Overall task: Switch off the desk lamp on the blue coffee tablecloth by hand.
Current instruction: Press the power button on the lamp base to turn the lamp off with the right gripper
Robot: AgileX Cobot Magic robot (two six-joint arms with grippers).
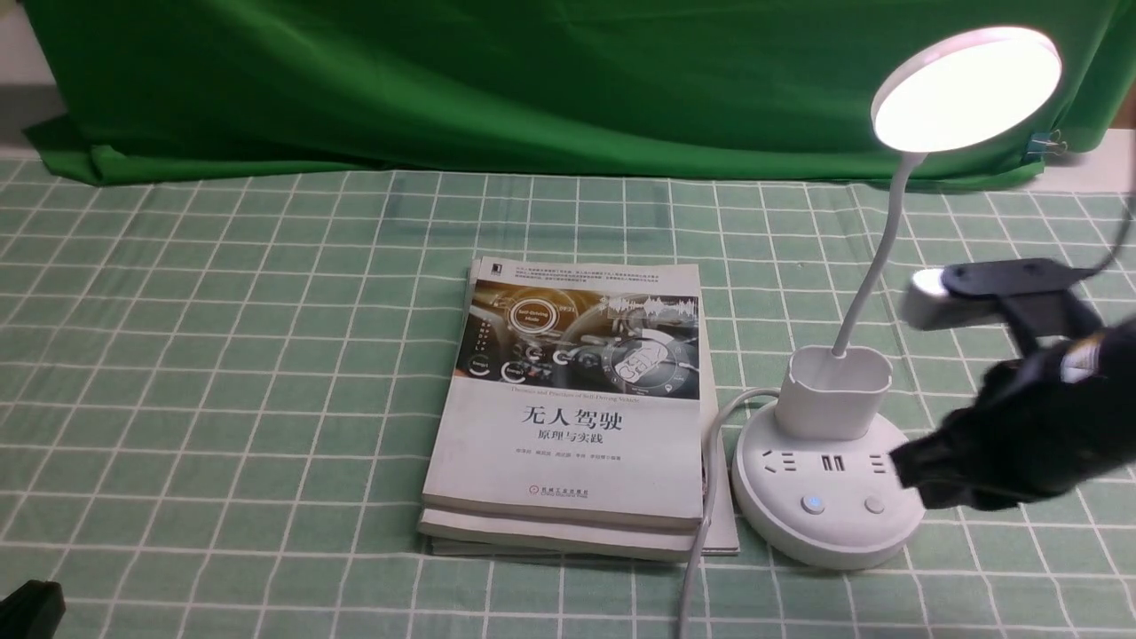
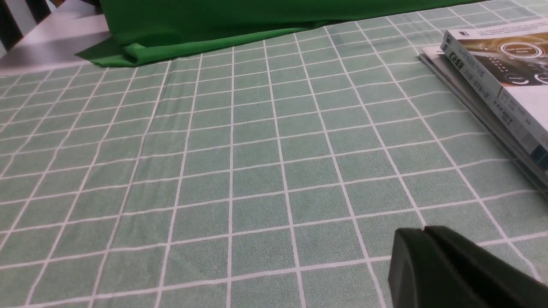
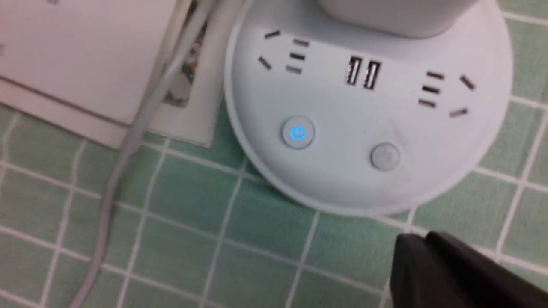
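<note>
While the lamp point(image 1: 834, 399) shines, the right hand point(image 1: 912, 475) hangs beside it.

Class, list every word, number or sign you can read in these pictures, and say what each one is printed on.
"无人驾驶": large title on the cover of the top book.
"原理与实践": subtitle right beneath it.
Power sign, lit blue: on one button on the base of the desk lamp.
Too small or blurred to read: the cover's other print and the spine text.
</note>
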